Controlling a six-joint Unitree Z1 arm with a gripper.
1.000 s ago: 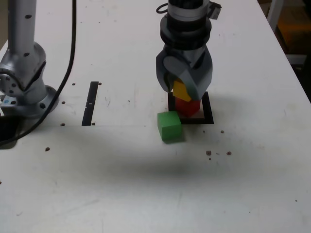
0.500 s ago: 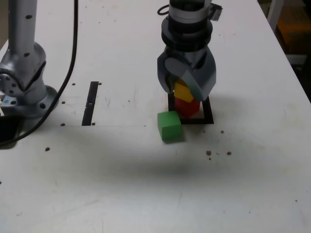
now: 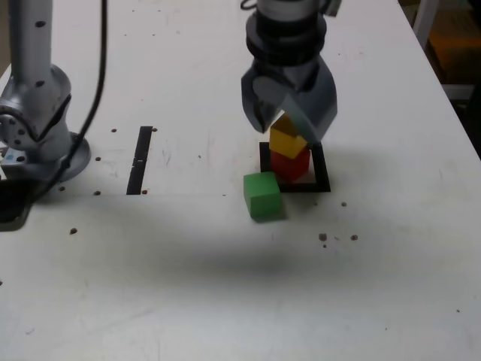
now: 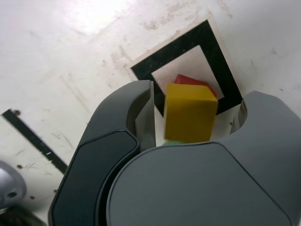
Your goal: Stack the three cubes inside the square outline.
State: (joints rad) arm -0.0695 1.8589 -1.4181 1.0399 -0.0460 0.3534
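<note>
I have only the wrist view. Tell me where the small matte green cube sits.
Observer: The small matte green cube lies on the white table, outside the black tape square outline, by its near corner on the exterior view's left.
Operator: Report how the stack looks from the side.
Observer: The matte yellow cube rests on the matte red cube, twisted out of line with it.
Operator: Give me the claw's height.
Observer: The claw hangs open, its tips beside the yellow cube's upper part and the red cube clear below them.
</note>
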